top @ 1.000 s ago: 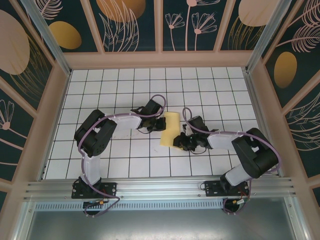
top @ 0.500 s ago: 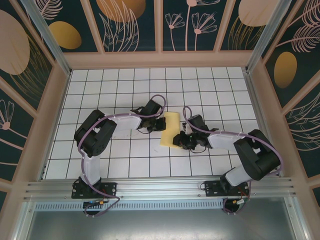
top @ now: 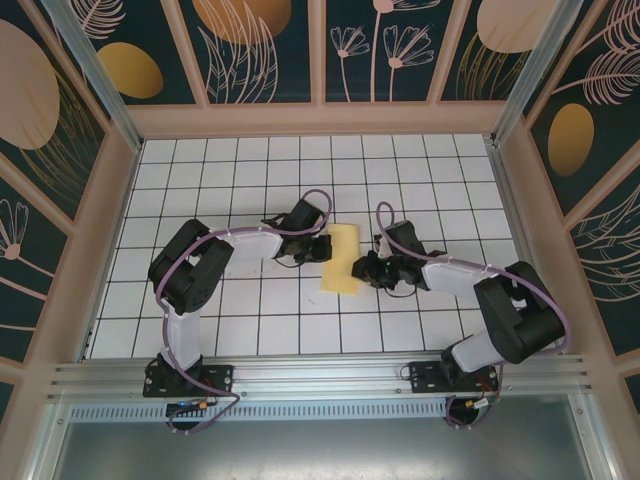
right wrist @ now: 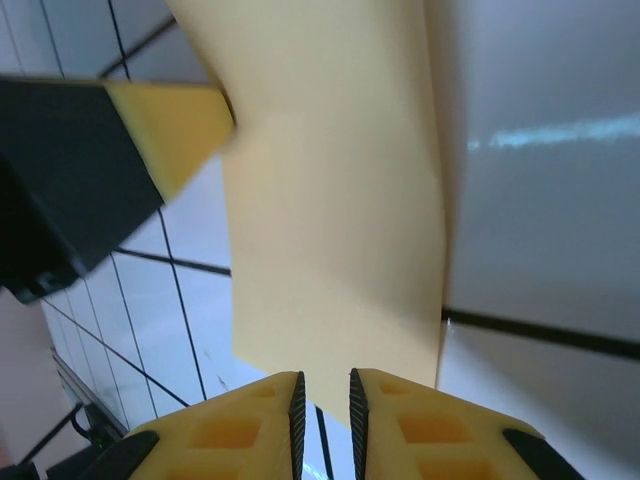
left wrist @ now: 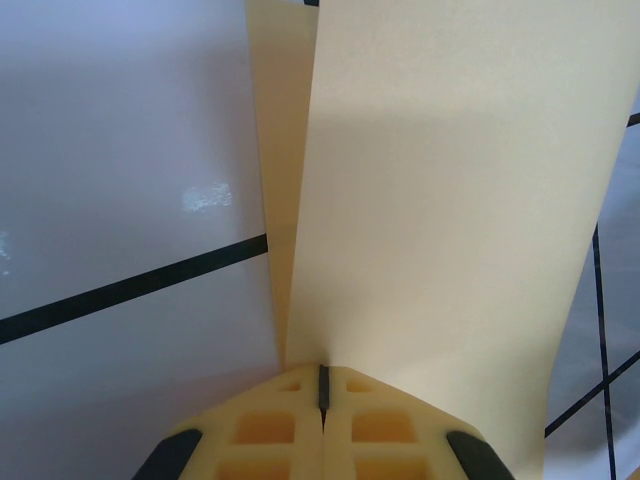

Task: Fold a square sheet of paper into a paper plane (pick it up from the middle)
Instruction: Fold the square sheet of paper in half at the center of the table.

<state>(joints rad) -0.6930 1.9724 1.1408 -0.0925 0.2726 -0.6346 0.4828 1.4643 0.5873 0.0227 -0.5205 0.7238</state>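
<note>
So the left pincer (left wrist: 322,375) is clamped fully shut on the edge of the thin pale-yellow sheet of paper (left wrist: 440,230), which fans out straight ahead of its fingertips in two folded layers. The right pincer (right wrist: 325,388) is nearly closed, with just a thin slit left. The sheet's edge sits right at its tips, and I can't tell if it's touching. From above, the sheet sits on the white grid-tiled table (top: 250,310), sandwiched between both pincers.
</note>
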